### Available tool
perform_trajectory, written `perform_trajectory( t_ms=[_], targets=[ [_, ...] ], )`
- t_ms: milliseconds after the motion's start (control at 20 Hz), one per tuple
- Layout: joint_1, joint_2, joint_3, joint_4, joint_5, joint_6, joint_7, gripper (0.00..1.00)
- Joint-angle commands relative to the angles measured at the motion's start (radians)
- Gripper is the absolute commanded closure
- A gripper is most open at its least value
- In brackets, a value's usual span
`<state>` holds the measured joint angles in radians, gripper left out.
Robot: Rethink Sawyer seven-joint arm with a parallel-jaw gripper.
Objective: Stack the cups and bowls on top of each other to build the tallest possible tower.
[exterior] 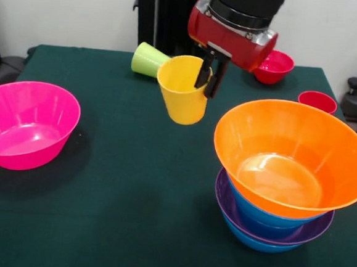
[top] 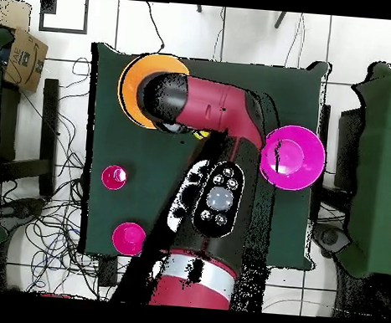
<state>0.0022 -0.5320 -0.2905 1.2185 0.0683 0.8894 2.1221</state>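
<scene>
The orange bowl (exterior: 294, 158) tops the tower (exterior: 276, 221) at the front view's lower right, over blue and purple bowls; the pink bowl (exterior: 24, 124) sits at left; the gripper (exterior: 207, 80) pinches the yellow cup's (exterior: 181, 96) rim, upper centre, aloft; the green cup (exterior: 147, 60) lies behind; the small red bowl (exterior: 273, 67) and red cup (exterior: 317, 101) stand upper right.

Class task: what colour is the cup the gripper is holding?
Yellow cup, gripped at its rim by the gripper; clearest in the front view.
</scene>
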Motion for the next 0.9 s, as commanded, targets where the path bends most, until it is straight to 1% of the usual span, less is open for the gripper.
perform_trajectory(
  t_ms=[50,100,250,450,650,750,900],
  targets=[
    [-0.039,-0.071,0.082,0.157,-0.009,-0.051,0.010,1.00],
    [-0.043,-0.090,0.081,0.174,-0.010,-0.046,0.001,1.00],
    [-0.047,-0.174,0.065,0.218,-0.016,0.016,-0.028,1.00],
    [-0.063,-0.257,0.058,0.236,-0.020,0.097,-0.063,1.00],
    [-0.071,-0.306,0.057,0.229,-0.027,0.163,-0.072,1.00],
    [-0.073,-0.318,0.061,0.224,-0.032,0.183,-0.068,1.00],
    [-0.076,-0.314,0.070,0.196,-0.036,0.205,-0.058,1.00]
  ],
)
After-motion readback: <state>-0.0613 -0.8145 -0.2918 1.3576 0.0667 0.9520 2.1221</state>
